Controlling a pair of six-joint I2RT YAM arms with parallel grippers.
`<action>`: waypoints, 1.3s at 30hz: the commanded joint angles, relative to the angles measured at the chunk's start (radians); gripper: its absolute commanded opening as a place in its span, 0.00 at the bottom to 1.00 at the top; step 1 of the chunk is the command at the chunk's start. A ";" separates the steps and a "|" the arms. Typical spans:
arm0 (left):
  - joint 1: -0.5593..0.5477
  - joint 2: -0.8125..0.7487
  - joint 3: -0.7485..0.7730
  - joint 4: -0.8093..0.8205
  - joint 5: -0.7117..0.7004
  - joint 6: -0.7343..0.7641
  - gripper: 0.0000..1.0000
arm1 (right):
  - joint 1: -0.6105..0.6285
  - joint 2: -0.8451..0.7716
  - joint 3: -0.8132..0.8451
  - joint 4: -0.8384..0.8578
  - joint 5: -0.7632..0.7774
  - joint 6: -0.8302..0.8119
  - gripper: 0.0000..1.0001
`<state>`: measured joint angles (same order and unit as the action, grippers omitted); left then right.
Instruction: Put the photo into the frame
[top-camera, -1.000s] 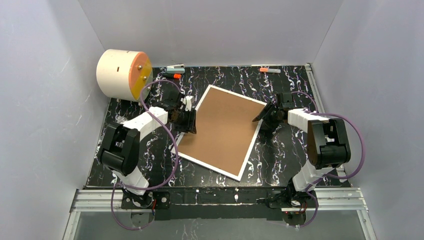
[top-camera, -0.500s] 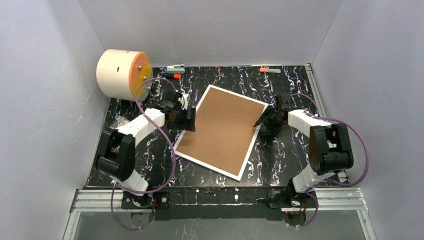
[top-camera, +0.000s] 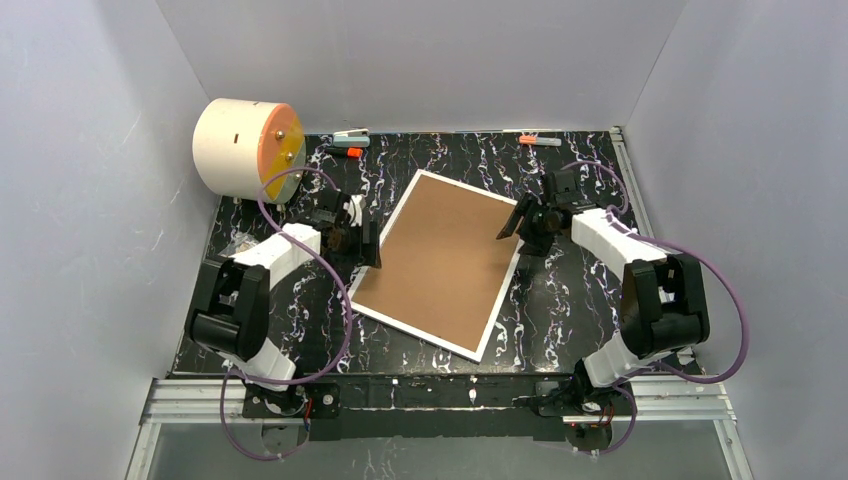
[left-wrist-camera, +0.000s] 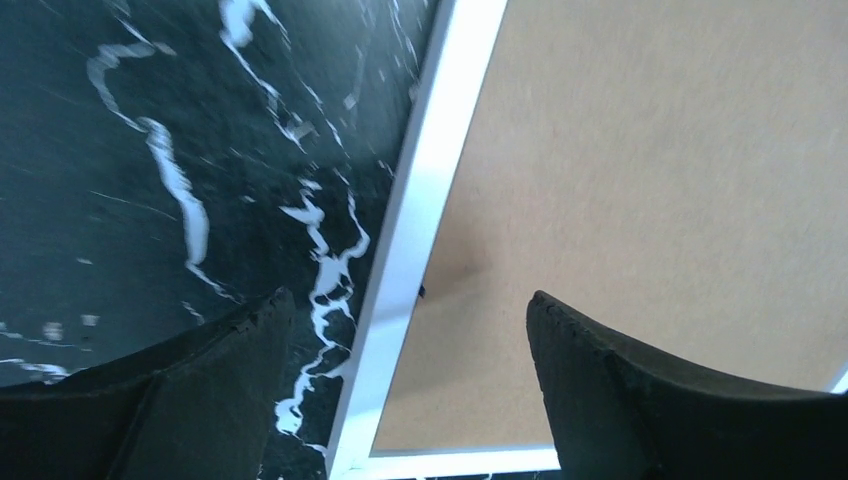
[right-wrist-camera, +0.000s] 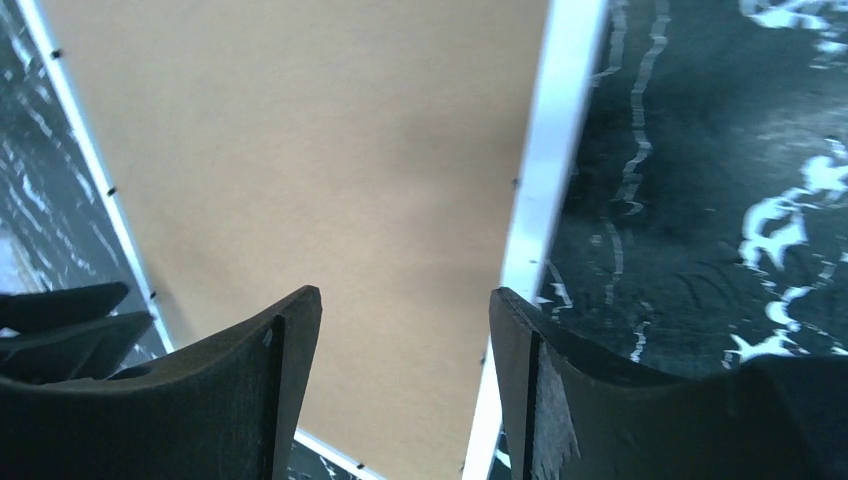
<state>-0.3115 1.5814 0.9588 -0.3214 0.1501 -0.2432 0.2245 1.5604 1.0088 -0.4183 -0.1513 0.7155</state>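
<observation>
Brown-backed frame (top-camera: 440, 262) flat on marbled table (top-camera: 570, 310)

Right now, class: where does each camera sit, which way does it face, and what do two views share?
Top external: above and behind the arms, looking down on the table; both arms, left tool and right tool show.
Left wrist: on the left arm, looking down at the frame's white edge; its two fingers show.
Right wrist: on the right arm, facing the frame's opposite edge; its fingers show.
Shared: the frame's brown back.
</observation>
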 joint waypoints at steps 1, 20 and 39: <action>-0.001 0.016 -0.051 -0.015 0.174 -0.001 0.79 | 0.059 -0.018 0.081 -0.007 -0.047 -0.052 0.71; -0.144 -0.020 -0.229 0.126 0.622 -0.078 0.41 | 0.280 0.072 0.058 0.342 -0.285 0.188 0.51; -0.144 -0.262 -0.412 0.177 0.335 -0.316 0.31 | 0.520 0.204 -0.048 0.641 -0.394 0.375 0.20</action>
<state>-0.4564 1.3266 0.5800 -0.1303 0.4564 -0.5373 0.6971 1.7130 0.9394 0.1184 -0.5278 1.0554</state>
